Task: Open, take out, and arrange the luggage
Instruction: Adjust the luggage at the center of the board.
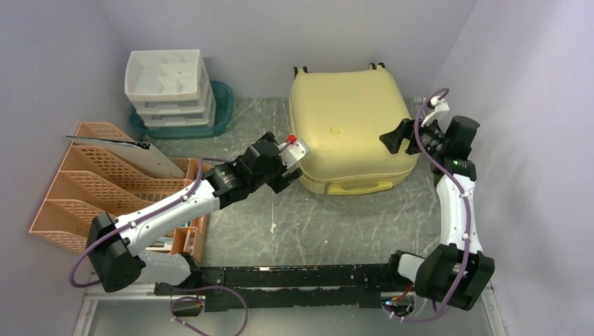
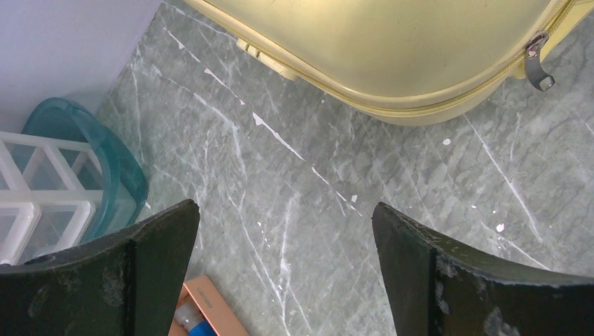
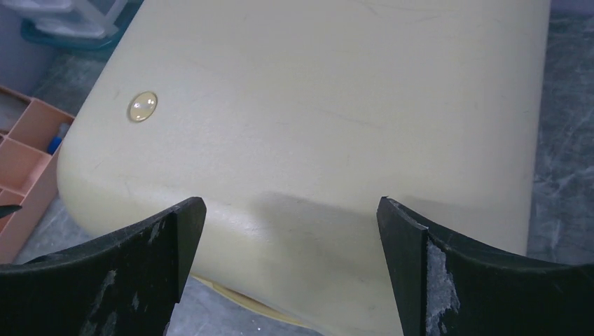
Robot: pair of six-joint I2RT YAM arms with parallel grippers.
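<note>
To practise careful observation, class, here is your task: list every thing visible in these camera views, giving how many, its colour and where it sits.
suitcase: one, pale yellow, zipped shut, lying flat at the back middle of the table
drawer unit: one, white, back left, standing in the tray
tray: one, teal, under the drawer unit
file rack: one, orange, along the left edge
compartment box: one, orange, at the rack's near end
table: one, grey marbled, under everything
left gripper: one, black, open, by the suitcase's near left corner
right gripper: one, black, open, at the suitcase's right side
</note>
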